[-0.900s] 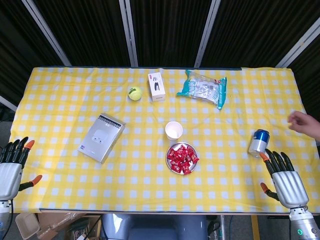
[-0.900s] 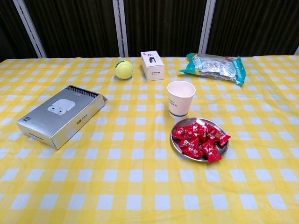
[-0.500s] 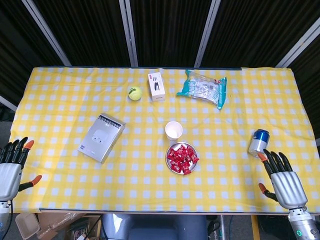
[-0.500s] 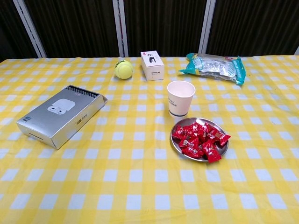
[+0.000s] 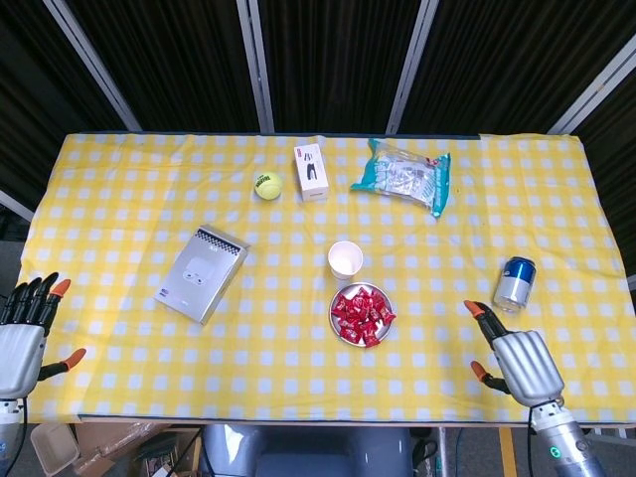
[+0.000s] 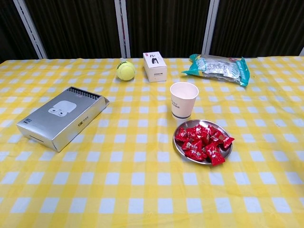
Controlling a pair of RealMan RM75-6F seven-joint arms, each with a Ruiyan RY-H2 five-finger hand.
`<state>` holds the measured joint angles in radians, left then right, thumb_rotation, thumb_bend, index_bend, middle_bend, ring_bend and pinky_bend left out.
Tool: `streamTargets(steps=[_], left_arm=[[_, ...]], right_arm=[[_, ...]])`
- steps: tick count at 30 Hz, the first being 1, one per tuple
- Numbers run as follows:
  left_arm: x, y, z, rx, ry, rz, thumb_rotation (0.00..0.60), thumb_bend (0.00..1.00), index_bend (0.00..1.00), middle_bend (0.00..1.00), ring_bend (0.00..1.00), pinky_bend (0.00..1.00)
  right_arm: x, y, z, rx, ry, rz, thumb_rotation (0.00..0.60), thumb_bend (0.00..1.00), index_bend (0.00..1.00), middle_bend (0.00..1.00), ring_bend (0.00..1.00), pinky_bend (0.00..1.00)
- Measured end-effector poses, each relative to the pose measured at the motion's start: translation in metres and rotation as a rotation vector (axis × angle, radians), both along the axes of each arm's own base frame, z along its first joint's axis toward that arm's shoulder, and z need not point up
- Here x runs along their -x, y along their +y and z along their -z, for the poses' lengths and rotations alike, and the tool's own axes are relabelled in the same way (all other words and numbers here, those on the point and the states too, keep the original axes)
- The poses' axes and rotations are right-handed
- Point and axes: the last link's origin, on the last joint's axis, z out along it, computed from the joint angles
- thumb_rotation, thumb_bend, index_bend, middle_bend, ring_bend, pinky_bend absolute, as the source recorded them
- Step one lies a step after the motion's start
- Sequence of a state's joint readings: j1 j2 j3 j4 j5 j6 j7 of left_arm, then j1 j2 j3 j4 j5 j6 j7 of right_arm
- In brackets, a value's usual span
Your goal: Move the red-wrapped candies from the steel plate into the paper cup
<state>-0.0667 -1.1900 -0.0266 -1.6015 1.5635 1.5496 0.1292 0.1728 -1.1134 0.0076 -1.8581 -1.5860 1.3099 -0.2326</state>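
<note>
Distance to the candies is being decided in favour of the right hand (image 5: 519,360), which is being held over the near edge of the desk (image 5: 119,189) with fingers spread and nothing in them; only the head view is showing it. From that hand the steel plate (image 5: 338,329) is lying toward ten o'clock, near but clearly apart, with bare checked cloth between. The left hand (image 5: 22,338) is being kept at the far left corner of the near edge, also spread and empty, well apart from the plate, which from there is lying at about three o'clock. The plate is round, so no long axis is being offered. The paper cup (image 5: 345,259) is standing upright just beside the plate at its twelve o'clock, rim open, seemingly not touching. The red-wrapped candies (image 5: 362,312) are being held in a loose heap on the plate, none yet in the cup. A reach by the right hand up and leftward is judged the shorter path.
</note>
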Motion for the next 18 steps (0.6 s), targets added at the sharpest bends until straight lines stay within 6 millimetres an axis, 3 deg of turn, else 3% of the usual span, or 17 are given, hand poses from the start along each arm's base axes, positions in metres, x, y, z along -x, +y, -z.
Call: streamTargets(steps=[2,4,6,9,11,18], left_arm=[[0.000,0.000,0.000,0.002,-0.004,-0.004,0.600,0.00,0.00,0.00,0.00,0.00],[0.001,0.000,-0.001,0.005,-0.009,-0.008,0.600,0.00,0.00,0.00,0.00,0.00],[0.001,0.000,-0.001,0.013,-0.011,-0.015,0.600,0.00,0.00,0.00,0.00,0.00],[0.002,0.000,-0.002,0.020,-0.017,-0.021,0.600,0.00,0.00,0.00,0.00,0.00],[0.002,0.000,-0.003,0.021,-0.022,-0.022,0.600,0.00,0.00,0.00,0.00,0.00],[0.004,0.001,-0.004,0.039,-0.043,-0.043,0.600,0.00,0.00,0.00,0.00,0.00]], right_arm=[[-0.011,-0.006,0.010,-0.028,0.004,-0.001,0.600,0.34,0.00,0.19,0.69,0.90],[-0.020,-0.010,0.019,-0.050,0.012,-0.007,0.600,0.34,0.00,0.30,0.69,0.91],[-0.030,-0.015,0.029,-0.070,0.025,-0.019,0.600,0.34,0.00,0.51,0.74,0.95],[-0.046,-0.022,0.046,-0.086,0.041,-0.045,0.600,0.34,0.00,0.68,0.84,0.99],[-0.056,-0.027,0.058,-0.096,0.043,-0.053,0.600,0.34,0.00,0.73,0.88,1.00],[-0.071,-0.042,0.083,-0.153,0.048,-0.008,0.600,0.34,0.00,0.73,0.88,1.00]])
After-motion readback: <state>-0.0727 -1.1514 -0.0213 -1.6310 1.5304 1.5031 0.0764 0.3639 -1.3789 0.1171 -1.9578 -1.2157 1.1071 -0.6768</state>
